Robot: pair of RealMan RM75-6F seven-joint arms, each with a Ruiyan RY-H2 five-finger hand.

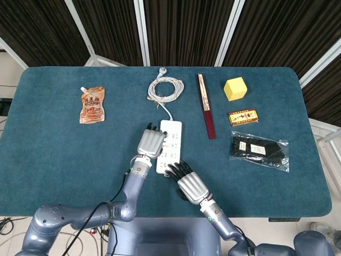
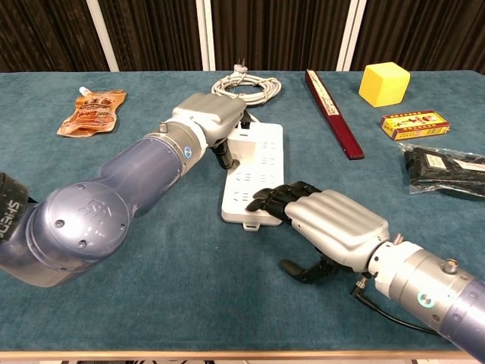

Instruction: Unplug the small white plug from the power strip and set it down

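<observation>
The white power strip (image 1: 171, 140) (image 2: 261, 163) lies mid-table, its cord running back to a coiled white cable (image 1: 165, 88) (image 2: 244, 85). My left hand (image 1: 151, 143) (image 2: 208, 117) sits at the strip's left edge near its far end, dark fingers curled down against the strip. The small white plug does not show in either view; that hand covers the spot. My right hand (image 1: 189, 183) (image 2: 330, 220) lies palm down at the strip's near end. Its fingertips (image 2: 261, 201) rest on the strip's near corner and its thumb hangs apart underneath.
An orange sauce pouch (image 1: 92, 105) lies at the left. Right of the strip are a long dark red box (image 1: 206, 106), a yellow cube (image 1: 235, 88), a small red and yellow box (image 1: 243, 116) and a black packet in clear wrap (image 1: 259, 149).
</observation>
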